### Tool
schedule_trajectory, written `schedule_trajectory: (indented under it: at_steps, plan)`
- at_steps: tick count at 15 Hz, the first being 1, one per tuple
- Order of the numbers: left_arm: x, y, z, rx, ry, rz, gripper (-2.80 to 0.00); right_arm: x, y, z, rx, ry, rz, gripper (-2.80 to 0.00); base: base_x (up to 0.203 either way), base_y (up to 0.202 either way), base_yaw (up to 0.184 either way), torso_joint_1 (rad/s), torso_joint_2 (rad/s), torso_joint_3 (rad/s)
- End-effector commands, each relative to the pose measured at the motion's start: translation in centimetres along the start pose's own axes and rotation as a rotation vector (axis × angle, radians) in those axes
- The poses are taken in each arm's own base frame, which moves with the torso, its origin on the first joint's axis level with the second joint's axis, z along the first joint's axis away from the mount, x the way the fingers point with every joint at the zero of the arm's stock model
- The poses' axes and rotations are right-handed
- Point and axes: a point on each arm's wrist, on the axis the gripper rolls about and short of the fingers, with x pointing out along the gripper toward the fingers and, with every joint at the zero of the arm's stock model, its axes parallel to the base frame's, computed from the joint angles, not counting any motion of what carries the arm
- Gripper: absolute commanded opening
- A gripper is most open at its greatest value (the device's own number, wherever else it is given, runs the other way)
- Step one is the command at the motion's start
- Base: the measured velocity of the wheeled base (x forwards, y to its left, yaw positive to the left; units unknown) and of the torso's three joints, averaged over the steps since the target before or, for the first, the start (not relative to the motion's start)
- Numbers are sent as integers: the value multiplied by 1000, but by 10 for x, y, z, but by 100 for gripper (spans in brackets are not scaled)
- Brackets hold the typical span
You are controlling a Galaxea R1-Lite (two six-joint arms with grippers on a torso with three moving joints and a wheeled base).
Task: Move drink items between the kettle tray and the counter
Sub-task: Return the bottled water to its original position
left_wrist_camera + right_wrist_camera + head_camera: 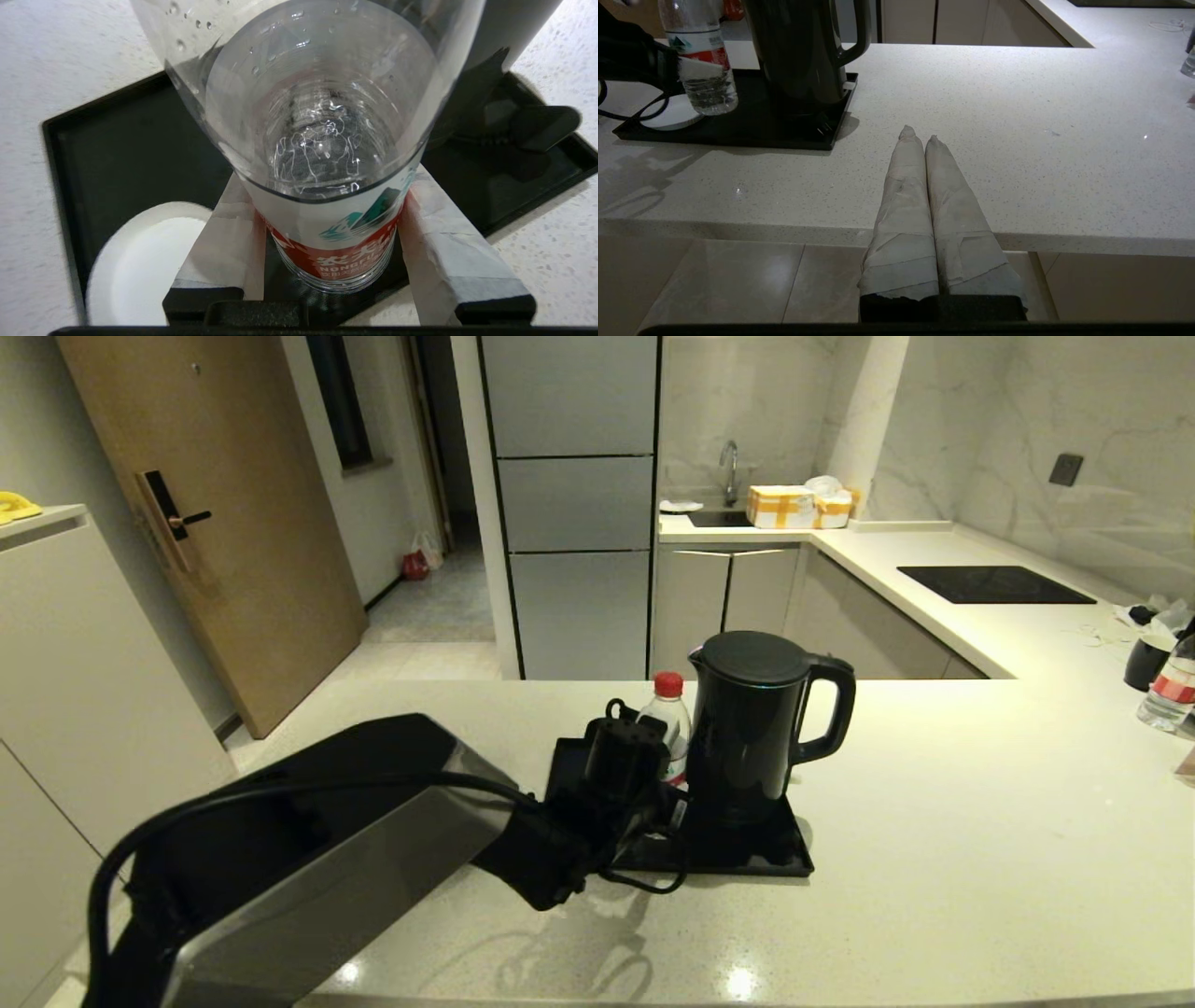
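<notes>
The left gripper (327, 233) has its fingers (224, 242) clamped on the label band of the water bottle (668, 723), which stands upright over the kettle tray (747, 854) just beside the kettle (756, 728); whether its base rests on the tray cannot be told. Set the bottle down on the tray beside the kettle, then open the fingers to release it. The left arm reaches in level from the near-left edge. The right gripper (919, 133) is parked at the near edge, fingers pressed together, empty.
</notes>
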Motion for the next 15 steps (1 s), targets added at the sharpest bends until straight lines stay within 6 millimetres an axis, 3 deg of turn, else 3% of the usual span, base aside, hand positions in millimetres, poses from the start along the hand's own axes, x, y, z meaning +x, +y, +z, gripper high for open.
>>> schedule_trajectory:
  at_steps: [1, 7, 15]
  plan:
    - [13, -4, -11, 5, 16, -1, -280, 0, 0, 0, -1, 2, 1, -280, 0, 0, 0, 0, 0, 0]
    - [27, -6, -17, 13, 28, 10, -280, 0, 0, 0, -1, 2, 1, -280, 0, 0, 0, 0, 0, 0]
    - [32, -7, -24, 17, 47, 16, -280, 0, 0, 0, -1, 2, 1, -280, 0, 0, 0, 0, 0, 0]
